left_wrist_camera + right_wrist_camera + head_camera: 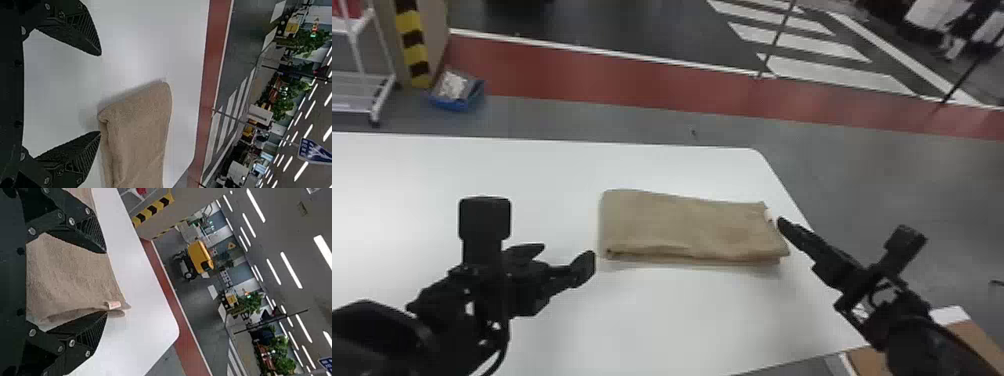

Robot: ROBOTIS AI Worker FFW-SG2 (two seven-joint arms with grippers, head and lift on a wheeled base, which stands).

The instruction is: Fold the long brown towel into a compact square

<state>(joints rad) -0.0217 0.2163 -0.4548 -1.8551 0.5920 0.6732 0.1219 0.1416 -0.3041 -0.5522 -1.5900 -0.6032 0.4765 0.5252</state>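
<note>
While I look down from the head view, I see the brown towel lying flat on the white table. It is folded into a neat block with more than one layer, and it is longer from side to side than from front to back. The left end is round and smooth, and the layers show along the edge near me. A little white tag sits at the right end. The towel is near the table's right edge.

My left gripper is above the table, just beside the towel's left end. Its two fingers are wide apart, and it has hold of nothing. In the left wrist view, one finger is very close to a corner of the towel, but I can't tell if they touch.

My right gripper is at the other end, close by the tag. Its fingers are wide apart too, with nothing pinched in them. In the right wrist view, the towel shows in the gap between them, and the tag is near one fingertip. I can't tell if that finger touches the cloth.

Past the table, a blue box sits on the gray floor.
</note>
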